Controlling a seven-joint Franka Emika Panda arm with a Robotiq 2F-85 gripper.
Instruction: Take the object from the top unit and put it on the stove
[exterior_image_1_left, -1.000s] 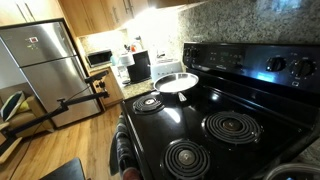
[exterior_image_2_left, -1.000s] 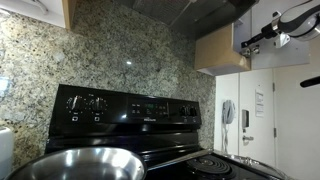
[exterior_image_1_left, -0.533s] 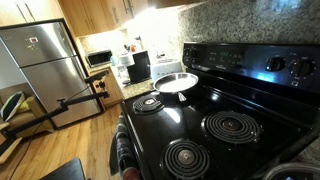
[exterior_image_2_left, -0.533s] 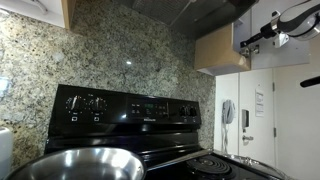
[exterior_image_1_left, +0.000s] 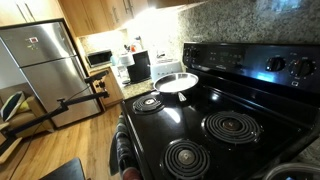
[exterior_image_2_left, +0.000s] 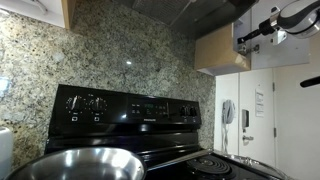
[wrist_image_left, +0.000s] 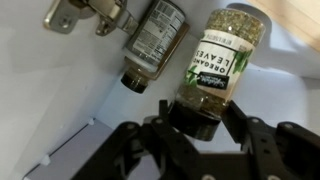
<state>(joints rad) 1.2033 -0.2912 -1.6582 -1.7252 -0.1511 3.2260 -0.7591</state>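
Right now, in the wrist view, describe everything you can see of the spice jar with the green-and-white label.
The spice jar is clear and filled with dried green flakes. Its label reads "oregano" and "leaves". A dark cap closes the end nearest the camera, and the jaws of the gripper are shut on that cap. The jar leans in the picture against a white surface, beside a second jar; whether the two touch is unclear.

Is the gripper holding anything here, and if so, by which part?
Yes. The gripper is shut on the herb jar, clamping it at its dark cap.
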